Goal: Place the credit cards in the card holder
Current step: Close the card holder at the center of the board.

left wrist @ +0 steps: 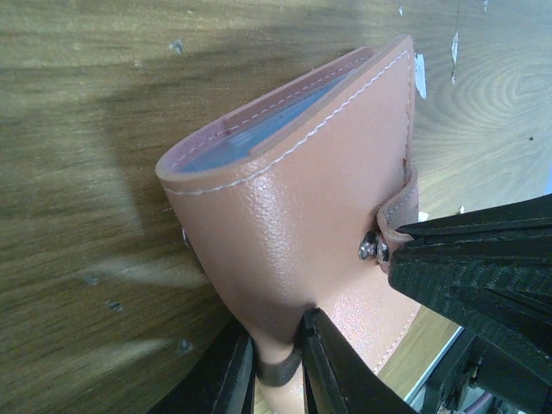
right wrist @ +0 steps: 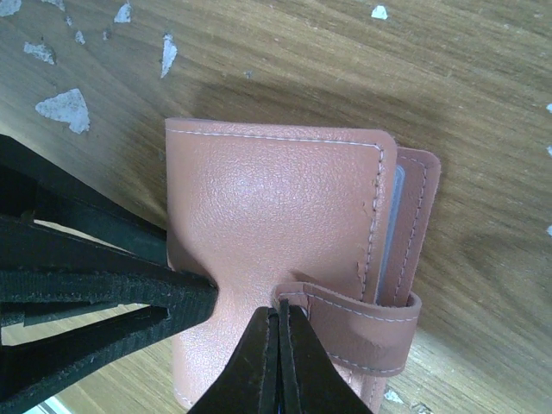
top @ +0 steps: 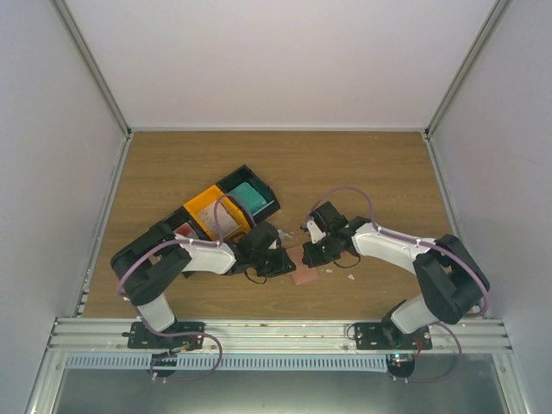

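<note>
Salmon-pink, leather-like rectangular card holder [right wrist: 276, 216] sits between both grippers near the middle of the wood-grain table [top: 362, 164], close to its front edge; whether it rests flat or is lifted, cannot tell. Left gripper [left wrist: 280, 345] is closed narrow, pinching the holder's left edge, fingers [left wrist: 323, 362] pressing a dent into the leather. Right gripper [right wrist: 280, 319] is clamped tight on the holder's closure strap [right wrist: 362, 332], jaws almost touching, next to a small metal snap [left wrist: 373, 248]. Strap wraps around the holder's edge. Thin blue card edge [left wrist: 250, 138] shows inside the holder's open mouth. Small white irregular scraps [right wrist: 65, 108] lie scattered on the wood near the holder. Behind the left arm is a row of three plastic bins: a far black bin [top: 263, 188] holding a teal card [top: 251, 196], an orange bin [top: 210, 213] in the middle, and a near black bin [top: 177, 226] showing a bit of red, too small to identify.
</note>
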